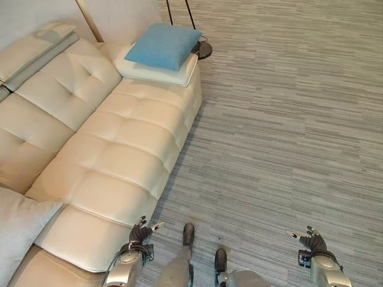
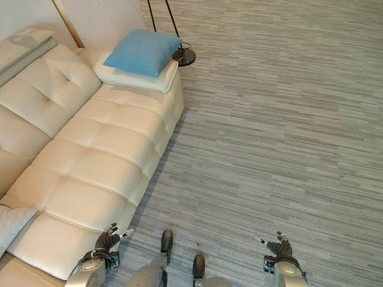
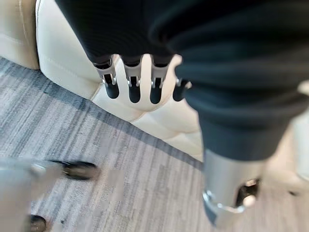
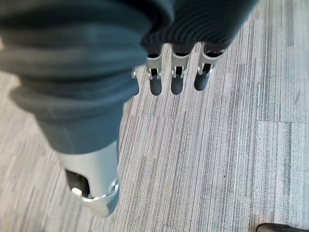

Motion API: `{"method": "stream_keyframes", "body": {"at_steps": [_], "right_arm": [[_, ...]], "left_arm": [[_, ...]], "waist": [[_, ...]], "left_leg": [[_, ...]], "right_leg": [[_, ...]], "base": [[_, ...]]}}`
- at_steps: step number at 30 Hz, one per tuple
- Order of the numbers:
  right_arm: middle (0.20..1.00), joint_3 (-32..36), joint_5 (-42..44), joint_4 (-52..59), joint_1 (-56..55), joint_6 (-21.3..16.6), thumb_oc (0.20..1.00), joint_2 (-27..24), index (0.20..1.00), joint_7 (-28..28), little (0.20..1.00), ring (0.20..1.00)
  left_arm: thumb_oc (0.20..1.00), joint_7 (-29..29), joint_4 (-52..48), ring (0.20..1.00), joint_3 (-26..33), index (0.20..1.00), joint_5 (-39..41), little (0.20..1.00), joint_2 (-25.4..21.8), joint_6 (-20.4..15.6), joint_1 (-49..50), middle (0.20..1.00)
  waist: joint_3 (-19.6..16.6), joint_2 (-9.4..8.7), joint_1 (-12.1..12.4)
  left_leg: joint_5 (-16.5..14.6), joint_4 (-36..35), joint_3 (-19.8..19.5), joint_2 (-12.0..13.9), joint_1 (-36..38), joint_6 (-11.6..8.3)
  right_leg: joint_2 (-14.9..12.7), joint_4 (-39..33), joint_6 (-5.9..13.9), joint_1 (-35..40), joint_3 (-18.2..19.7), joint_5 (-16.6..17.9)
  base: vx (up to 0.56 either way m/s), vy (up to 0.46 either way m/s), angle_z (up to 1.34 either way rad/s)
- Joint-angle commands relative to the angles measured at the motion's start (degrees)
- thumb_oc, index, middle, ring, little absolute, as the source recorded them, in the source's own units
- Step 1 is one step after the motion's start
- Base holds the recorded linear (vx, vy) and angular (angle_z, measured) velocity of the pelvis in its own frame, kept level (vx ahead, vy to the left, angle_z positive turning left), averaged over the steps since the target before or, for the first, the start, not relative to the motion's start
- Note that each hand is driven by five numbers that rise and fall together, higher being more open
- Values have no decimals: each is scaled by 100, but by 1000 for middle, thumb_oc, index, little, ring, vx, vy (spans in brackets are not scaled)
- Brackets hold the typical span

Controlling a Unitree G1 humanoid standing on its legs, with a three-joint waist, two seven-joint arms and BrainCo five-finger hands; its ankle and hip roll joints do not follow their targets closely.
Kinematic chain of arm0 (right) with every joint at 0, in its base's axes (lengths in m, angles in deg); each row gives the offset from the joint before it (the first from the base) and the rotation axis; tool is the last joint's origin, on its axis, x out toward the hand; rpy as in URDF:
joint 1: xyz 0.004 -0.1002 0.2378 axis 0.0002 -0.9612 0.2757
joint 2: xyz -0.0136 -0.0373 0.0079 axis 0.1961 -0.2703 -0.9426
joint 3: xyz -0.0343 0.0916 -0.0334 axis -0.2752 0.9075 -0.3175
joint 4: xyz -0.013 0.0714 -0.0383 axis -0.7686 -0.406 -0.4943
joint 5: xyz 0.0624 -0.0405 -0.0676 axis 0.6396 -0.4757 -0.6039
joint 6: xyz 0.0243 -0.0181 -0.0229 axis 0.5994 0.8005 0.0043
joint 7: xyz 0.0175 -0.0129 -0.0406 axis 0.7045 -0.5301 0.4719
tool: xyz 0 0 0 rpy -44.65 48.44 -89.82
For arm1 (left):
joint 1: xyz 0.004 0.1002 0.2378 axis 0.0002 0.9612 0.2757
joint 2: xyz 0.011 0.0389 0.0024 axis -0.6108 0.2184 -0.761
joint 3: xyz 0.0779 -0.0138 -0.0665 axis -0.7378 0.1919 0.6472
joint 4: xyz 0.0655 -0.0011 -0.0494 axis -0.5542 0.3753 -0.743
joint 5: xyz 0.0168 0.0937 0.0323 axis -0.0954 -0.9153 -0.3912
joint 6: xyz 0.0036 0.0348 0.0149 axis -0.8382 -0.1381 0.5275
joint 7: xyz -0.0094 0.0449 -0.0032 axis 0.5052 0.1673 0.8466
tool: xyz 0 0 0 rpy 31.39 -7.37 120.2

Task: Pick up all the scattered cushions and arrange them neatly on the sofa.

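Note:
A blue cushion (image 1: 163,45) lies on top of a cream cushion (image 1: 157,72) at the far end of the cream sofa (image 1: 119,155). A pale grey cushion (image 1: 18,224) rests at the near left end of the sofa seat. My left hand (image 1: 139,234) hangs open and empty beside the sofa's front edge, its fingers (image 3: 133,84) relaxed. My right hand (image 1: 312,241) hangs open over the carpet, its fingers (image 4: 176,77) straight and holding nothing.
A floor lamp's dark round base (image 1: 202,49) and thin poles stand just past the far end of the sofa. Grey striped carpet (image 1: 287,119) covers the floor to the right. A folded backrest pad (image 1: 36,51) lies on top of the sofa back.

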Motion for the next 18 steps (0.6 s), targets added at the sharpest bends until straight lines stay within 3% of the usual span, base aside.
{"method": "stream_keyframes", "body": {"at_steps": [1, 4, 5, 7, 9, 11, 14, 17, 18], "right_arm": [[1000, -73, -208, 356, 171, -140, 1000, -175, 1000, -63, 1000, 1000], [1000, -85, -227, 367, 161, -137, 1000, -130, 1000, -23, 1000, 1000], [1000, -182, -192, 463, 217, -188, 1000, 17, 1000, 38, 1000, 1000], [1000, -235, -236, 553, 227, -170, 1000, 72, 1000, 68, 1000, 1000], [1000, -241, -281, 577, 217, -142, 1000, 118, 1000, 69, 1000, 1000], [1000, -208, -277, 577, 220, -130, 1000, 153, 1000, 47, 1000, 1000], [1000, -126, -218, 552, 231, -135, 1000, 188, 1000, 10, 1000, 1000], [1000, 33, -138, 562, 151, -164, 1000, 236, 1000, -36, 1000, 1000], [1000, 140, -119, 555, 95, -164, 1000, 254, 1000, -62, 1000, 1000]], "left_arm": [[1000, 177, -481, 1000, 142, 1000, 54, 1000, -370, -189, 63, 1000], [1000, 181, -432, 1000, 124, 1000, 25, 1000, -436, -183, 52, 1000], [1000, 194, -554, 1000, 148, 1000, -61, 1000, -620, -163, 41, 1000], [1000, 201, -611, 1000, 147, 1000, -81, 1000, -678, -146, 26, 1000], [1000, 222, -593, 1000, 114, 1000, -114, 1000, -702, -149, -43, 1000], [1000, 241, -586, 1000, 95, 1000, -110, 1000, -701, -159, -110, 1000], [1000, 213, -591, 1000, 107, 1000, -166, 1000, -687, -170, -185, 1000], [1000, 180, -580, 1000, 125, 1000, -315, 1000, -681, -165, -232, 1000], [1000, 139, -611, 1000, 157, 1000, -407, 1000, -681, -157, -243, 1000]], "waist": [[-208, -92, 163], [-334, -225, 189], [-329, -427, 241], [-235, -405, 239], [-102, -314, 172], [60, -214, 140], [195, -108, 119], [237, -111, 58], [192, -134, 33]], "left_leg": [[402, -54, 94, -221, 252, 340], [365, -7, 130, -354, 301, 500], [-87, 400, 403, -422, 362, 848], [-218, 315, 587, -411, 562, 949], [-337, 70, 749, -373, 994, 987], [-412, 11, 874, -296, 1226, 973], [-598, 15, 1076, -197, 1493, 916], [-758, -30, 1164, -199, 1755, 841], [-862, -23, 1179, -229, 1880, 788]], "right_leg": [[-447, 207, 922, 833, 75, -1291], [-659, 401, 1021, 881, 114, -1466], [-1010, 2288, 1331, -9, 134, -1069], [-1268, 3186, 1439, -510, -171, -573], [-1404, 3563, 1374, -950, -369, -447], [-1412, 3416, 1293, -1234, -544, -578], [-1313, 2431, 1288, -1441, -769, -697], [-1029, 783, 1468, -1540, -499, -159], [-1023, 37, 1600, -1620, -358, 180]], "base": [[613, 204, -55], [561, 225, -57], [647, 320, -21], [500, 280, -93], [306, 188, -67], [231, 106, -21], [242, 24, -12], [338, -72, -27], [343, -82, -9]]}}
